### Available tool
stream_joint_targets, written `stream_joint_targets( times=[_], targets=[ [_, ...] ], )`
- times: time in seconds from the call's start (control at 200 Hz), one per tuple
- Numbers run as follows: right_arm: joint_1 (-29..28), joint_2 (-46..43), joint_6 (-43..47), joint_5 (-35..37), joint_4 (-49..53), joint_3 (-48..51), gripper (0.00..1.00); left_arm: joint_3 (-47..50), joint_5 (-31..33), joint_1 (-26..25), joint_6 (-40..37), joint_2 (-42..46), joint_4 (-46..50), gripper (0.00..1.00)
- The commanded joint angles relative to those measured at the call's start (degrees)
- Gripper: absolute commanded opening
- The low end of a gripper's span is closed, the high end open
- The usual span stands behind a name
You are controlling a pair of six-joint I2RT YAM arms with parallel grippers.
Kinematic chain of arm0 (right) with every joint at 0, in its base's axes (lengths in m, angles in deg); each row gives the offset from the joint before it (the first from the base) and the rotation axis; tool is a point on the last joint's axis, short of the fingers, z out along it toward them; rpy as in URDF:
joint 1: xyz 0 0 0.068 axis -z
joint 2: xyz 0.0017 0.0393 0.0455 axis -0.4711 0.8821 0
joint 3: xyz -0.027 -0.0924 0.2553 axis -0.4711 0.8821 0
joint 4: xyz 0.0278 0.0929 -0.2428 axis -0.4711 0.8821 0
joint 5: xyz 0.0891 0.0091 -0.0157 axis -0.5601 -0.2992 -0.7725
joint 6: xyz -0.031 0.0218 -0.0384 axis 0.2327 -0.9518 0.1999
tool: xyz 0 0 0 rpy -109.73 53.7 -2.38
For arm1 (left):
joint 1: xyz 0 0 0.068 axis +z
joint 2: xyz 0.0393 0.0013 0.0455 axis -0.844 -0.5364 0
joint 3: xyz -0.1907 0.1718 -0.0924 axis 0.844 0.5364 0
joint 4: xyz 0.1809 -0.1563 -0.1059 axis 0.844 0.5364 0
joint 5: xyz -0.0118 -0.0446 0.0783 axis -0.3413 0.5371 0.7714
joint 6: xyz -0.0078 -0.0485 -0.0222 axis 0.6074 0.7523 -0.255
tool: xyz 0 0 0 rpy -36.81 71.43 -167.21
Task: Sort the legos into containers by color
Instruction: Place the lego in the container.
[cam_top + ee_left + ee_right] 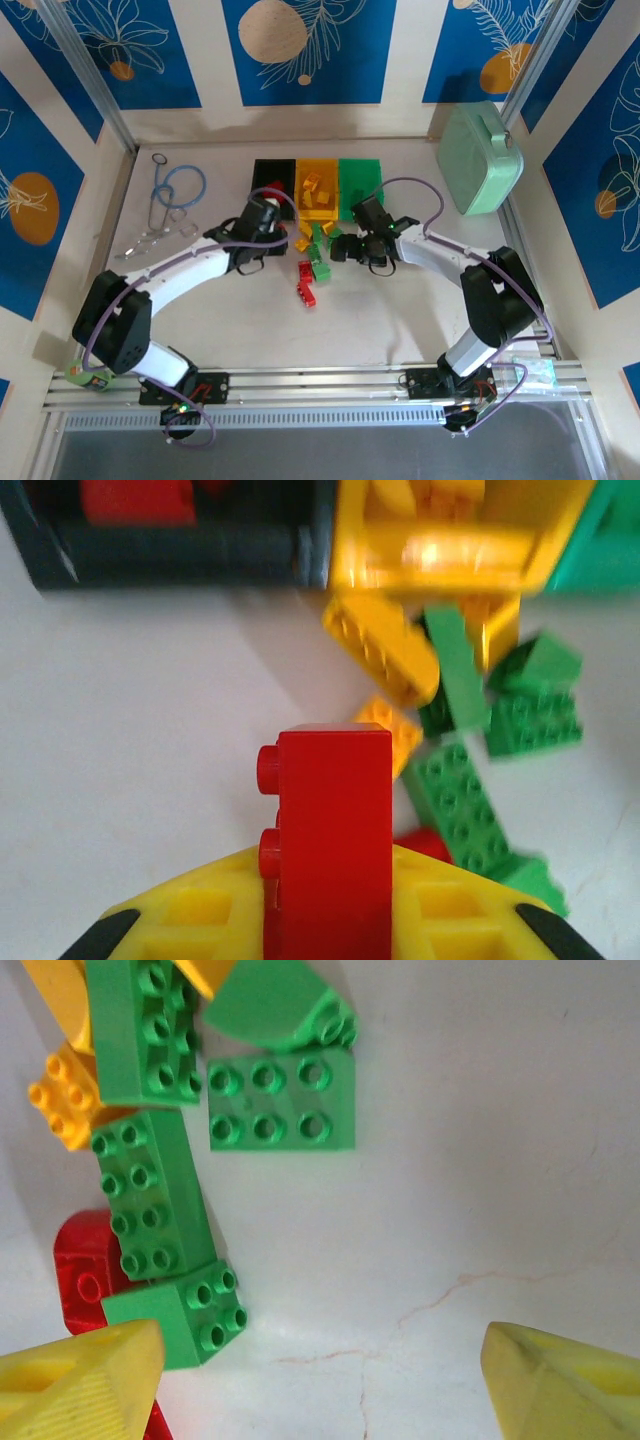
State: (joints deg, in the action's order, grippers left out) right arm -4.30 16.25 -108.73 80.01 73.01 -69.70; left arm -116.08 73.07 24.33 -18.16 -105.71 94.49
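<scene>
From above, a boxy plastic black bin (262,170), yellow bin (318,214) and green bin (360,175) stand in a row, with studded bricks (313,255) loose just before them.

Left wrist: the left gripper (325,920) pinches a glossy red brick (333,830).

Right wrist: the right gripper (320,1380), its wedge tips spread, hangs over green bricks (150,1195) on the matt white table (480,1160).

1. The red brick (330,840) and green brick (150,1195) are smooth, glossy plastic.
2. The yellow bin (450,555) is shiny plastic, catching glare.
3. The desk (480,1160) is matt white, with hairline cracks.
4. The right tool (320,1345) has fingers (85,1385) of finely ribbed yellow plastic.
5. The rails (320,382) along the lower frame are bare metal.
</scene>
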Motion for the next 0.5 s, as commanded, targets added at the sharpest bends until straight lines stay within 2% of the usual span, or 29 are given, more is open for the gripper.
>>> stream_joint_targets(
  times=[0.0, 0.16, 0.495],
  targets=[
    [-1.2, -3.1, -2.5, 0.3, -2.0, 3.3, 0.83, -4.8, -0.4, 3.5, -3.3, -2.3, 3.3, 0.2],
    [-2.4, -5.7, -4.1, 1.3, -3.2, 7.7, 0.83, -13.5, -1.1, 7.0, -6.2, -8.4, 5.9, 0.21],
    [-5.0, -10.3, -6.4, 2.4, -4.7, 15.1, 0.83, -33.3, -2.2, 10.9, -9.9, -24.6, 12.0, 0.22]
  ],
)
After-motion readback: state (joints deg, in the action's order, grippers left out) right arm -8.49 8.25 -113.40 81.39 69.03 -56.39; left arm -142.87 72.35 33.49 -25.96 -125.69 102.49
